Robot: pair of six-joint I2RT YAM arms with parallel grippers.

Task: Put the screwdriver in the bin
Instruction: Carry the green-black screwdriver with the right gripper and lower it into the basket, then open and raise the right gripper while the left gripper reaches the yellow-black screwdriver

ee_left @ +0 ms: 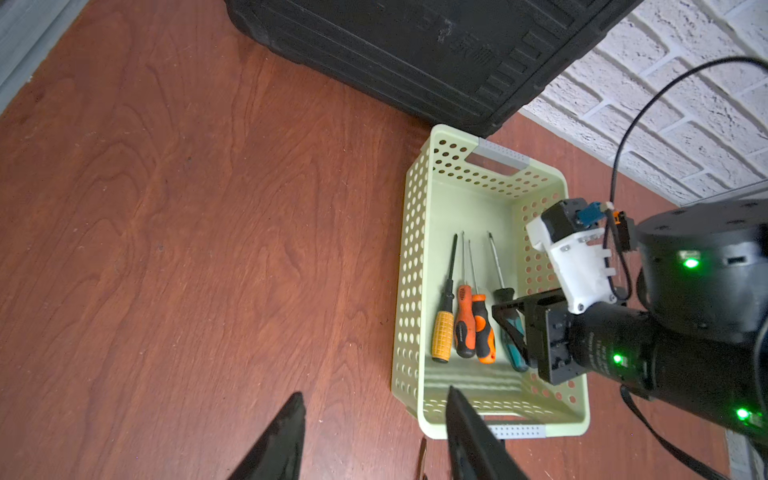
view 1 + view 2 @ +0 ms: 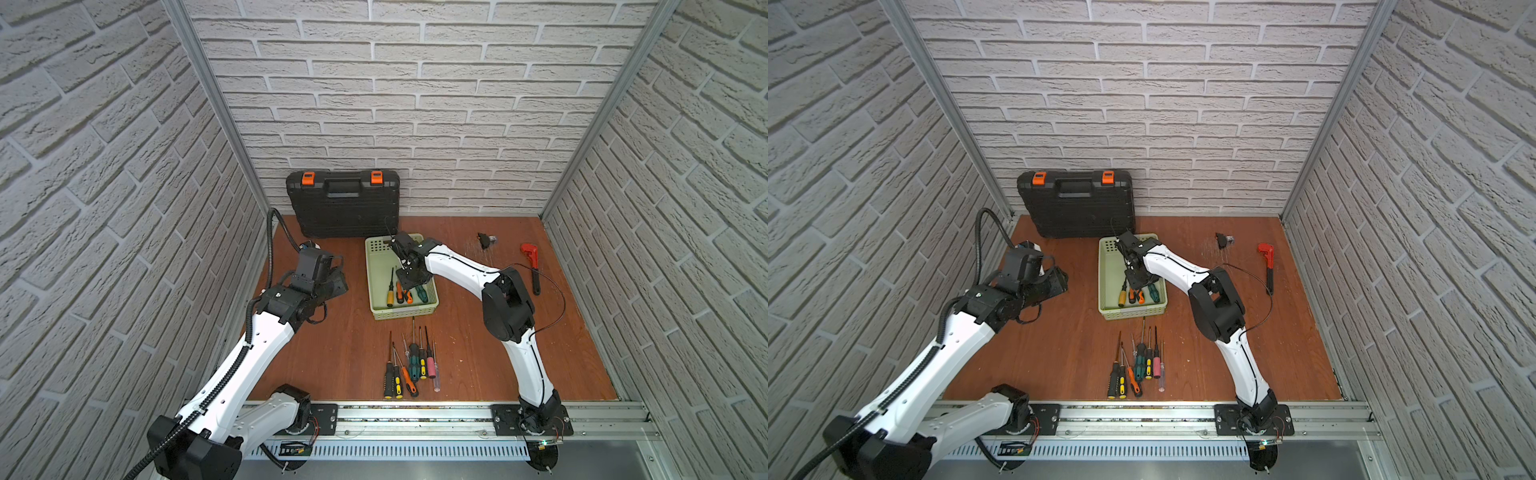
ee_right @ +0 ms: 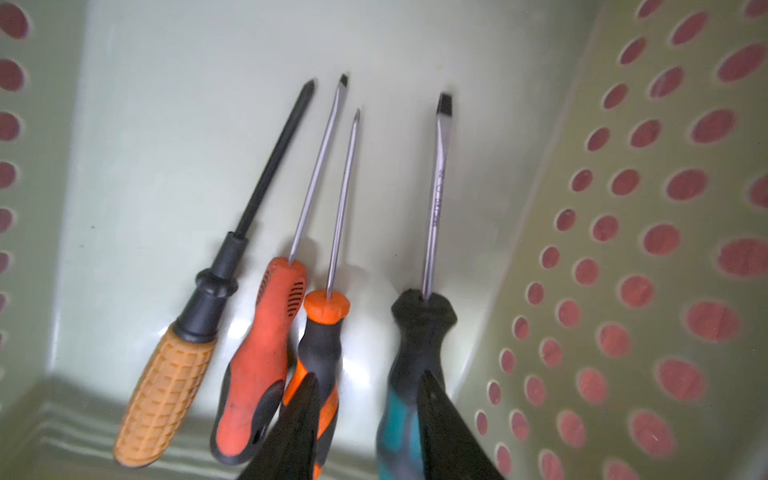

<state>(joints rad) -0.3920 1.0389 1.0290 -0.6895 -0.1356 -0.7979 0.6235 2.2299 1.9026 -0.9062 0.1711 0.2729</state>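
— Your right hand (image 3: 369, 374) sits low inside the bin (image 2: 380, 270), fingers (image 3: 299, 424) parted.
— And the screwdriver (image 3: 415, 340)?
— Teal-handled, it lies on the bin floor between those fingers, beside three others (image 3: 266, 353).

The work cell is enclosed on three sides by panels with a pale grey brick relief: a back wall (image 2: 415, 104), a left wall (image 2: 83, 187) and a right wall (image 2: 685, 208). Aluminium profile posts (image 2: 218, 108) stand in both rear corners. The table (image 2: 332, 345) has a reddish-brown wood-grain surface, scuffed toward the far right. Aluminium rails (image 2: 415, 417) run along its front edge. A slotted grey strip (image 2: 415, 451) lies just beside them. Lighting is even, with soft shadows.
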